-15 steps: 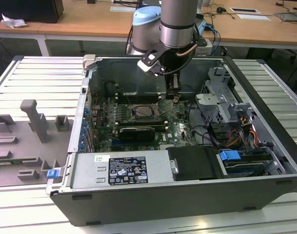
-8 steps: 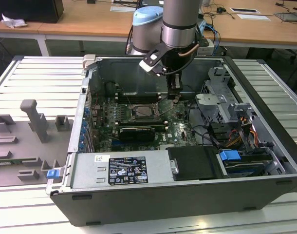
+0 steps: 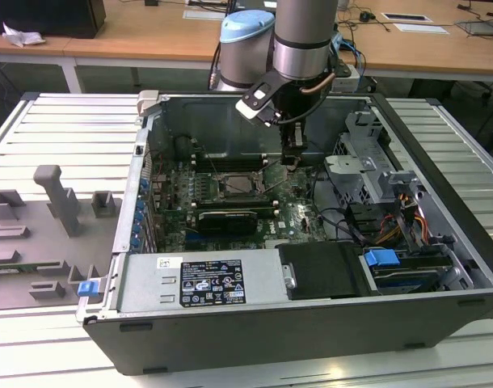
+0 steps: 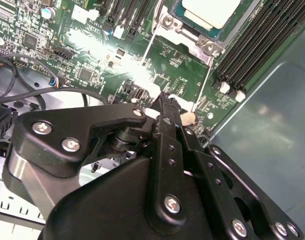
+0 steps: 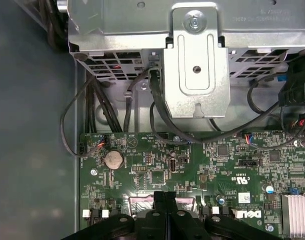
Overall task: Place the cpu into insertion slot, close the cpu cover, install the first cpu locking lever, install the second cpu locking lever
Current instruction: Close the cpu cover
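The pale cpu (image 4: 212, 10) lies in the insertion slot (image 3: 244, 185) on the green board, with the silvery cpu cover (image 4: 195, 41) framing it. Two thin wire locking levers run alongside the socket: one (image 4: 146, 47) on one side, the other (image 4: 205, 85) on the other side. That second lever ends in a whitish tip just beside my gripper's fingertips. My gripper (image 3: 293, 158) (image 4: 165, 100) (image 5: 165, 197) hangs inside the case, off the socket toward the exterior view's right. Its black fingers are shut together with nothing visible between them.
The open computer case (image 3: 440, 242) walls me in. Black memory slots (image 4: 252, 45) flank the socket. A metal drive cage (image 5: 195, 60) with dangling cables (image 5: 92, 115) stands close by the gripper, on the exterior view's right. A power supply (image 3: 206, 279) fills the front; grey fixtures (image 3: 56, 202) sit outside.
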Controlling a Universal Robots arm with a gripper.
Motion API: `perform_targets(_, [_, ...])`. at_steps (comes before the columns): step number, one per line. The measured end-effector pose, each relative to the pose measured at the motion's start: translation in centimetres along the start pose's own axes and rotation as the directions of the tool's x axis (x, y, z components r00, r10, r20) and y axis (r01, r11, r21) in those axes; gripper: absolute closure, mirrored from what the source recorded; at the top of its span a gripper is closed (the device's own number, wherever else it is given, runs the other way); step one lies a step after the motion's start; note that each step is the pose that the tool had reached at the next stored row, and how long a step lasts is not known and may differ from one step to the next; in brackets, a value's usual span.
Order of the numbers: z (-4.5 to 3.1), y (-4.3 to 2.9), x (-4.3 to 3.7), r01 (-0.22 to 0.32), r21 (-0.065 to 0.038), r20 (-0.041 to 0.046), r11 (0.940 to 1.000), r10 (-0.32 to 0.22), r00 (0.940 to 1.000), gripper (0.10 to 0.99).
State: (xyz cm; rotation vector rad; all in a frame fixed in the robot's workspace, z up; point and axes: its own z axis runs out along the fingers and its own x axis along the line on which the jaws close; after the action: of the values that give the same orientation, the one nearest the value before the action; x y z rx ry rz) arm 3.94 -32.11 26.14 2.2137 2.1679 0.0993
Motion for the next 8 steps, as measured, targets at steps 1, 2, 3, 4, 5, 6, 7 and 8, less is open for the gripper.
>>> perform_targets(1, [0.0,0.06,0.0,0.0,0.0,0.0001,1.0,0.0,1.0,0.98])
perform_targets(2, [0.01,0.13,0.0,0.0,0.0,0.0,1.0,0.0,1.0,0.98])
perform_targets(3, [0.01,0.18,0.0,0.0,0.0,0.0,1.0,0.0,1.0,0.98])
perform_targets(4, [0.02,0.24,0.0,0.0,0.0,0.0001,1.0,0.0,1.0,0.98])
perform_targets(5, [0.02,0.29,0.0,0.0,0.0,0.0001,1.0,0.0,1.0,0.98])
perform_targets(6, [0.03,0.39,0.01,0.0,0.0,0.0001,1.0,0.0,1.0,0.98])
perform_targets(7, [0.03,0.47,0.01,0.0,0.0,0.0001,1.0,0.0,1.0,0.98])
perform_targets(8, [0.04,0.52,0.01,0.0,0.0,0.0001,1.0,0.0,1.0,0.98])
